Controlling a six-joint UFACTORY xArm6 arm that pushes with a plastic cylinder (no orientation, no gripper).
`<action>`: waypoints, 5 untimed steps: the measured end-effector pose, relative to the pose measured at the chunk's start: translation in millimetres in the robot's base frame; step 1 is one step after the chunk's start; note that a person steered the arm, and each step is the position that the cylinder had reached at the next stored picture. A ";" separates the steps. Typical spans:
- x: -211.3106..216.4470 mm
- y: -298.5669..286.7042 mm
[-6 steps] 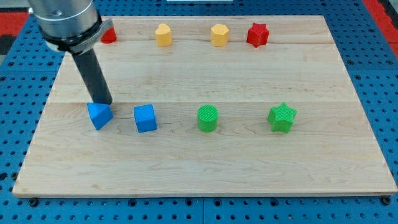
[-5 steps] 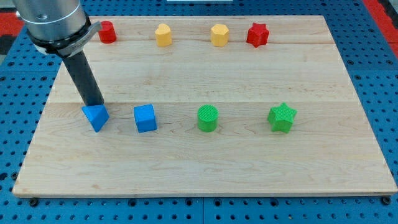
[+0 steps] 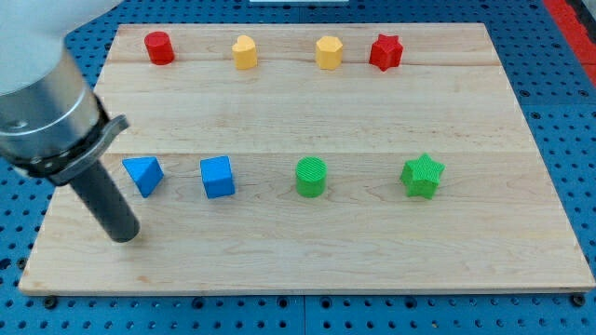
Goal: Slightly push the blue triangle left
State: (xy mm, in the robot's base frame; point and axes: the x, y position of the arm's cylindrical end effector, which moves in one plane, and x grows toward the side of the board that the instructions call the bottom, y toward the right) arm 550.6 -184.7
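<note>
The blue triangle (image 3: 143, 174) lies on the wooden board (image 3: 307, 251) at the view's left, in a row with a blue cube (image 3: 218, 177). My tip (image 3: 124, 236) rests on the board below and slightly left of the blue triangle, a short gap apart from it. The rod slants up to the view's left into the arm's grey body.
A green cylinder (image 3: 311, 177) and a green star (image 3: 422, 175) continue the middle row to the right. Along the top stand a red cylinder (image 3: 159, 46), two yellow blocks (image 3: 244, 52) (image 3: 328, 52) and a red star (image 3: 386, 52).
My tip has left the blue triangle's upper edge and swung down and left, now below the triangle. The triangle shifted slightly left earlier and now rests still.
</note>
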 end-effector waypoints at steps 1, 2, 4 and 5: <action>-9.8 21.3; -40.2 29.6; -78.8 23.6; -82.3 15.6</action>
